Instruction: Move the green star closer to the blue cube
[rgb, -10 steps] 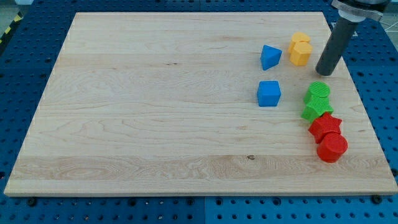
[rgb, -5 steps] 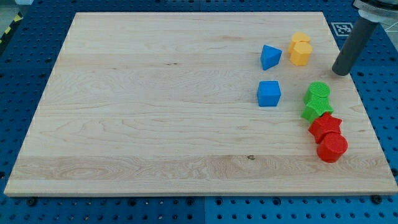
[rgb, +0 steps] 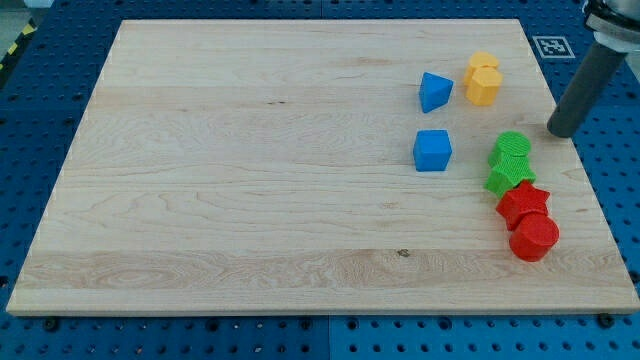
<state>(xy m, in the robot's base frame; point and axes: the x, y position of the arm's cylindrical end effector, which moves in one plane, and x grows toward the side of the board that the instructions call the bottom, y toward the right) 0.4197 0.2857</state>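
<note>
- Since the earlier frames, my tip (rgb: 558, 131) has slid toward the view's right, from just right of the yellow blocks out to the right edge of the wooden board (rgb: 250, 160); none of the blocks has shifted.
- We now see my tip at that edge, up and to the right of the green cylinder (rgb: 512, 147), apart from it and touching no block.
- The rod is bare: it has nothing to open or close, and it holds and pushes nothing at this moment.
- The green star (rgb: 509, 178) lies near the board's right side, directly below the green cylinder and touching it.
- The blue cube (rgb: 432, 150) sits to the left of the green pair, a clear gap between it and the green star, and a little higher in the view than the star.
- Below the green star we find the red star (rgb: 524, 203), touching it, and below that the red cylinder (rgb: 534, 238), pressed against the red star; the four form a column slanting slightly toward the view's bottom right.
- Above the blue cube lies a blue wedge-like block (rgb: 434, 91), apart from it.
- Just right of that block sit two yellow blocks (rgb: 483, 79), pressed together; their exact shapes we cannot make out.
- A black-and-white marker tag (rgb: 550, 46) shows on the blue perforated table beyond the board's top right corner.
</note>
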